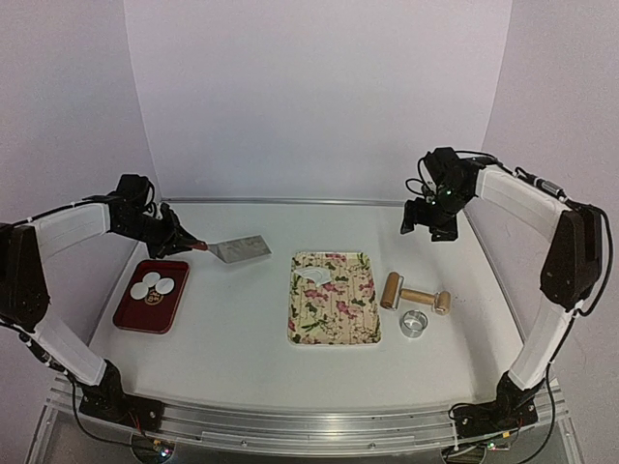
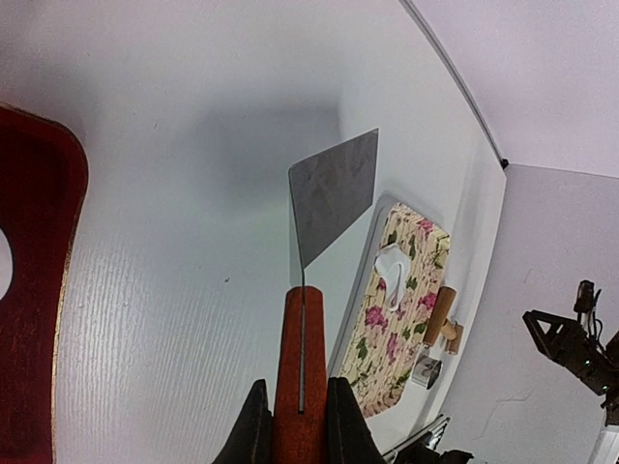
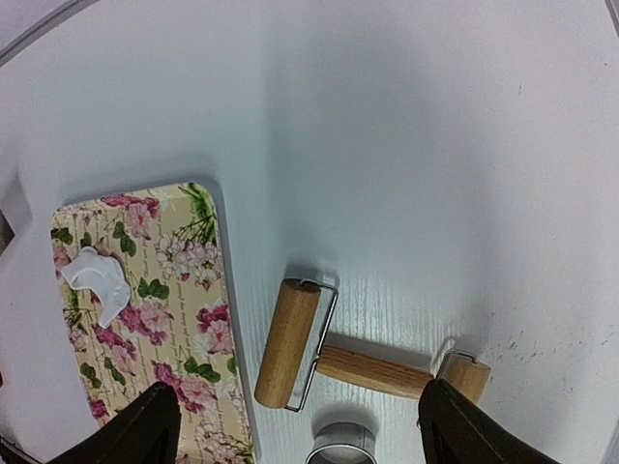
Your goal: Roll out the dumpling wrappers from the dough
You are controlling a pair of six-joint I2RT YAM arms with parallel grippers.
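Reddish wood forms the handle of a flat metal-bladed scraper (image 2: 302, 358). The left jaws are clenched on the butt of that handle, with one dark finger (image 2: 253, 430) pressed to each side. The grey blade (image 1: 242, 250) is raised off the white counter (image 1: 242, 338), between a dark red rectangular tray (image 1: 135, 317) near the counter's left edge and a rectangular floral-print tray (image 1: 338, 324) at its middle.

The right jaws are released and stand wide apart, holding and touching nothing. They hang over the far-right part of the counter. Their dark fingers (image 3: 145, 430) show only at the lower corners of the right wrist view.

Below them lie a wooden roller with a wire frame (image 3: 290, 343) and a small round metal ring cutter (image 1: 415, 323), both between the floral-print tray and the counter's right edge.

Three dumpling wrappers (image 1: 152, 285), small flat white discs, lie on the red tray. Whether they touch one another cannot be told. A ragged white scrap of dough (image 1: 317, 280) lies on the floral-print tray toward its far-left corner.

The ring cutter is cut off by the lower border of the right wrist view. In the left wrist view only a sliver of one wrapper shows at the border.
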